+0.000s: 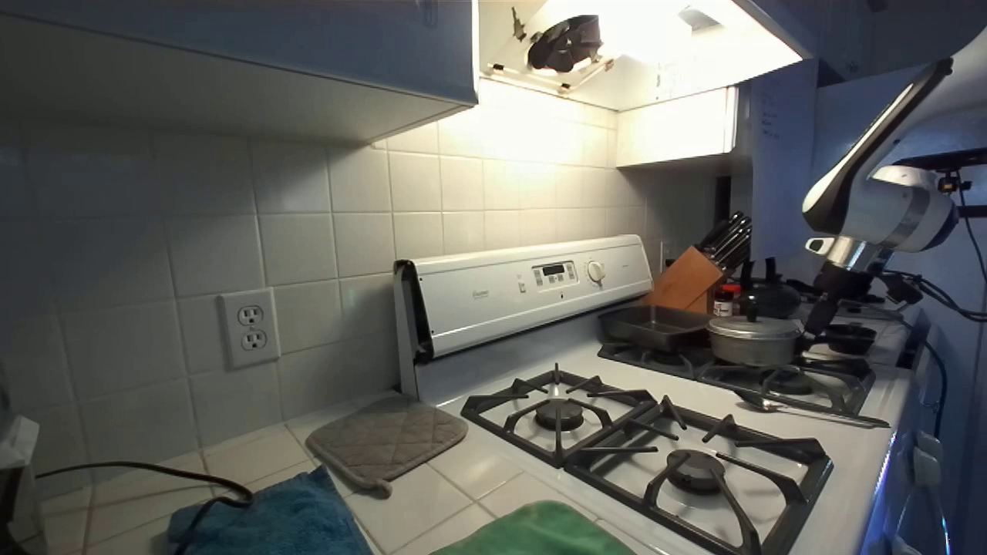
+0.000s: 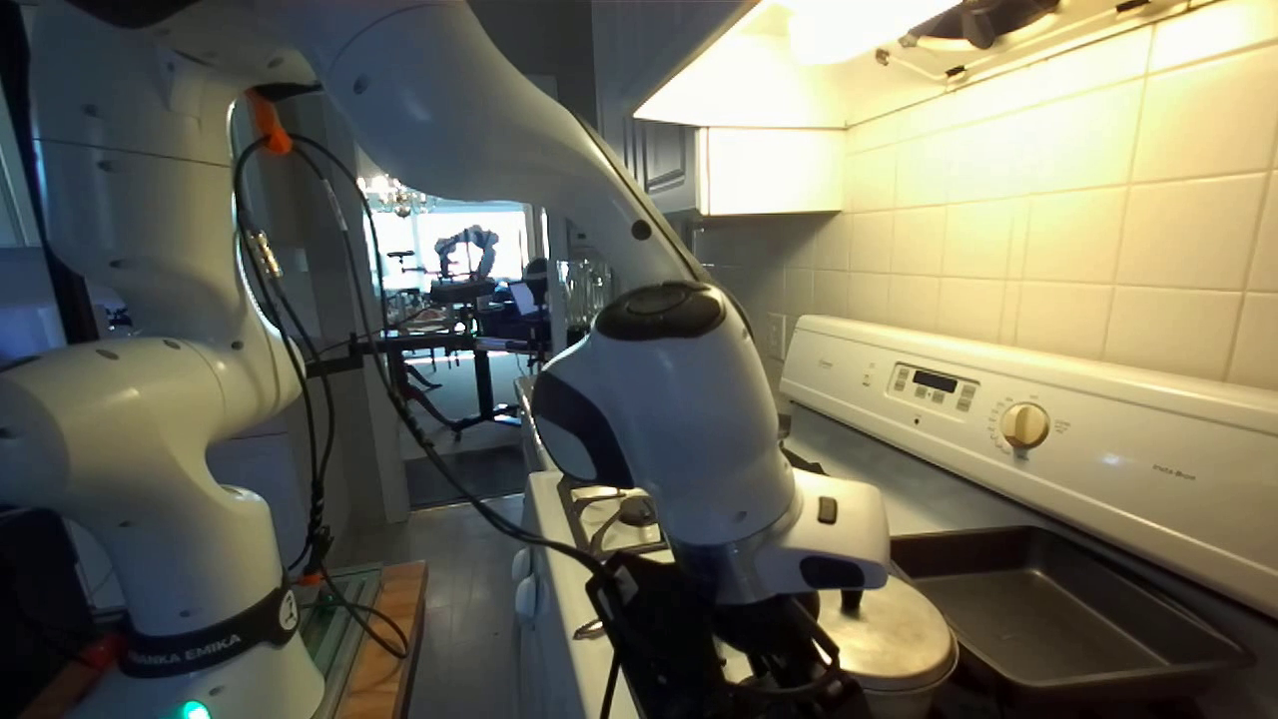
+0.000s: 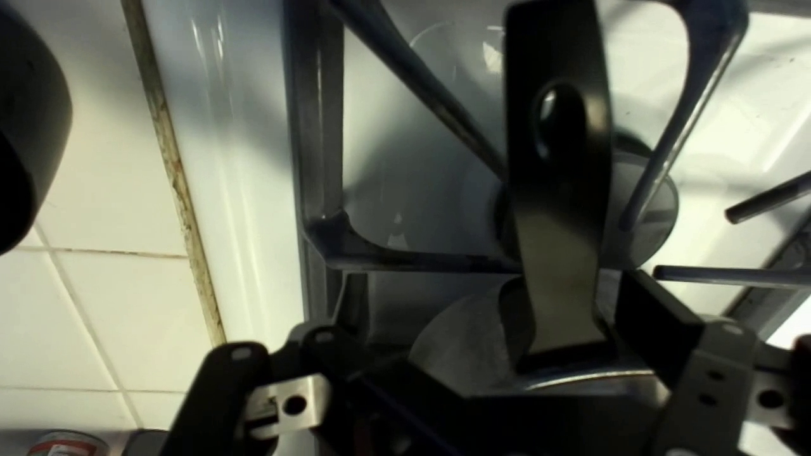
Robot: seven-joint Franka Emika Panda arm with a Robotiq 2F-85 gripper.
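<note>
- White tiled wall [image 1: 416,181] behind a gas stove [image 1: 705,397].
- Lidded metal pot [image 1: 752,351] on the stove, beside a dark baking pan [image 2: 1058,609].
- Fingers [image 3: 659,316] spread apart, the pot's black handle [image 3: 564,221] between them; contact unclear.
- Wooden knife block [image 1: 682,281] beyond the pan.

Gaps on both sides of the pot handle [image 3: 557,215] between the fingers [image 3: 662,313], stove grate [image 3: 412,261] below
</note>
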